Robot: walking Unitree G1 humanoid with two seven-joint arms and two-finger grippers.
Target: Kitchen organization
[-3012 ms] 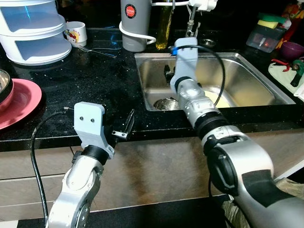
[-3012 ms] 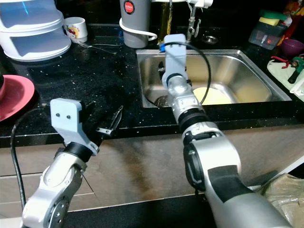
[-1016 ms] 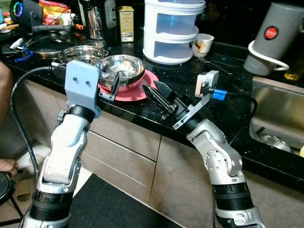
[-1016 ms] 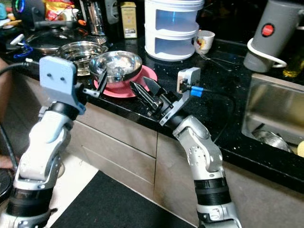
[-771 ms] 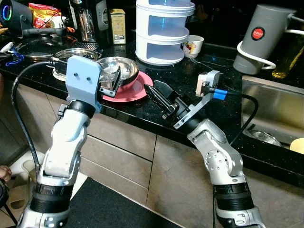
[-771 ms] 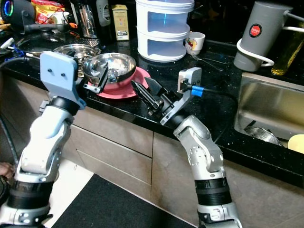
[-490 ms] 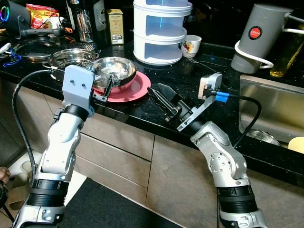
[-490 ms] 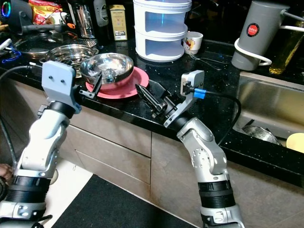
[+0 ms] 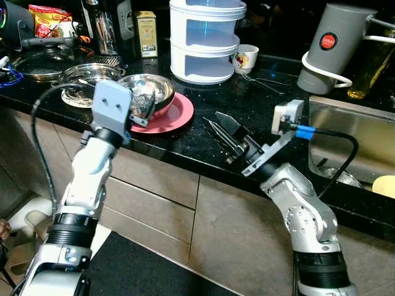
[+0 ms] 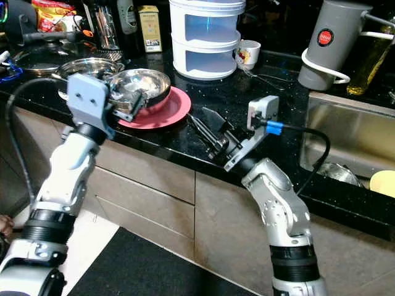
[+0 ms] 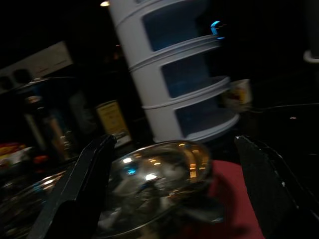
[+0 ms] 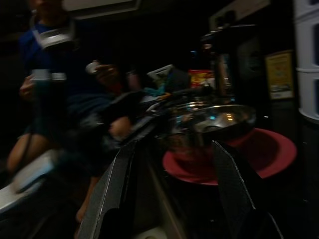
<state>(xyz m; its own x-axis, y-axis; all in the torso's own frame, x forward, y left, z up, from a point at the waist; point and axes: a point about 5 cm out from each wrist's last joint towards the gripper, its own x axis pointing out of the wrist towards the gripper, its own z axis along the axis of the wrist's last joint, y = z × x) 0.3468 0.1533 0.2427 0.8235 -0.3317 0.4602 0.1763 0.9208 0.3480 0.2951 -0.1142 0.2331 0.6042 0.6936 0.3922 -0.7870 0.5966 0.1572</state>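
Observation:
A steel bowl (image 9: 150, 90) sits on a red plate (image 9: 177, 115) near the front edge of the black counter (image 9: 259, 108). My left gripper (image 9: 143, 111) is open at the bowl's near side. In the left wrist view its fingers (image 11: 82, 184) spread on either side of the bowl (image 11: 154, 184). My right gripper (image 9: 213, 119) is open and empty, low over the counter just right of the plate and pointing toward it. The right wrist view shows the bowl (image 12: 214, 122) and plate (image 12: 259, 154) beyond its fingers (image 12: 117, 174).
Behind the plate stands a white tiered container (image 9: 205, 40) with a mug (image 9: 245, 58) beside it. A lidded steel pan (image 9: 80, 75) lies left of the bowl. A grey jug (image 9: 330, 46) and the sink (image 9: 364, 132) are at the right. A person (image 12: 55, 74) sits beyond the counter's left end.
The camera has swung from the sink to the counter's left part. My left gripper has closed in on the bowl's rim. My right gripper, earlier over the sink, now sits right of the plate.

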